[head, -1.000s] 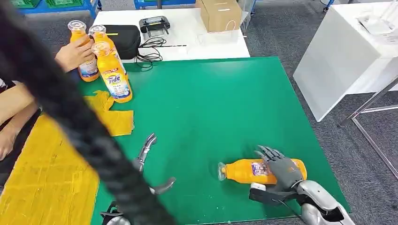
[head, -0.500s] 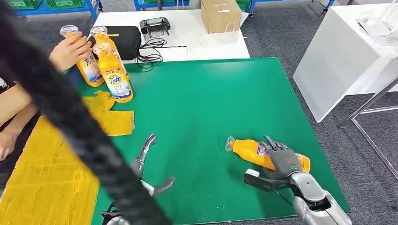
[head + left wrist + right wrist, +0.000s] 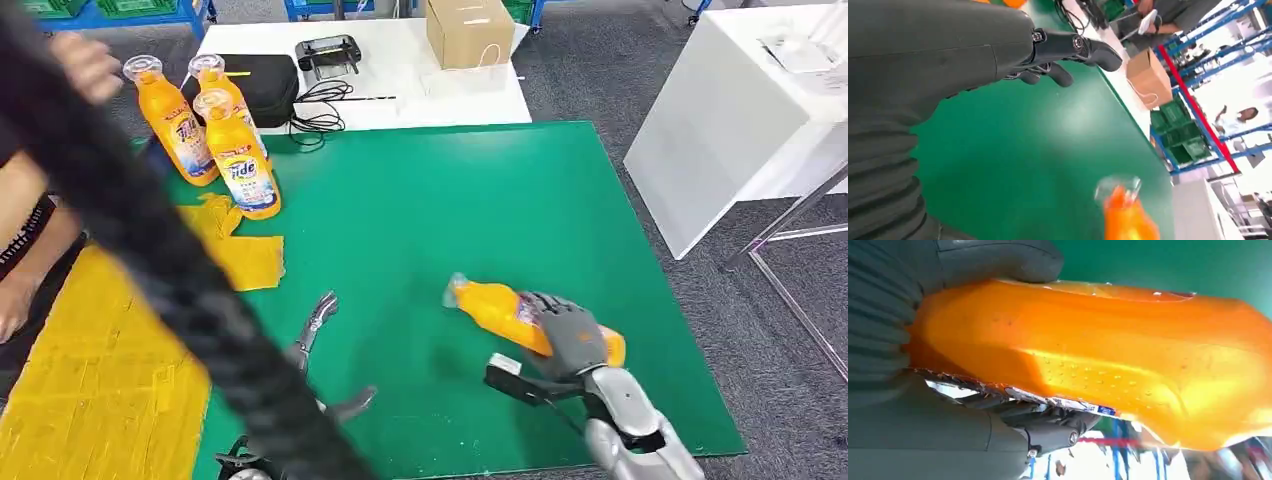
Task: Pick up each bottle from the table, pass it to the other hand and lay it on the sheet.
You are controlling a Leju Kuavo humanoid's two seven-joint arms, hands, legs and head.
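My right hand (image 3: pixel 570 338) grips an orange bottle (image 3: pixel 492 306) around its label and holds it tilted above the green table top (image 3: pixel 450 210), cap toward the left. In the right wrist view the thumb and fingers of my right hand (image 3: pixel 898 340) wrap the bottle (image 3: pixel 1108 365). My left hand (image 3: pixel 305 350) hovers high near the front with its fingers spread and nothing in it. The left wrist view looks past my left hand (image 3: pixel 938 65) to the bottle's blurred cap (image 3: pixel 1120 200). Three more orange bottles (image 3: pixel 238 160) stand upright at the back left. A yellow sheet (image 3: pixel 90 380) lies along the left side.
A thick black cable (image 3: pixel 150 230) crosses the head view diagonally and hides part of my left arm. A person sits at the left, one hand (image 3: pixel 88 60) raised near the bottles. Behind the green top are a black case (image 3: pixel 262 85), a controller (image 3: pixel 330 50) and a cardboard box (image 3: pixel 468 30).
My right hand has lifted the bottle off the table and carried it left, its cap end rising. The person's hand has let go of the back-left bottle and drawn away.
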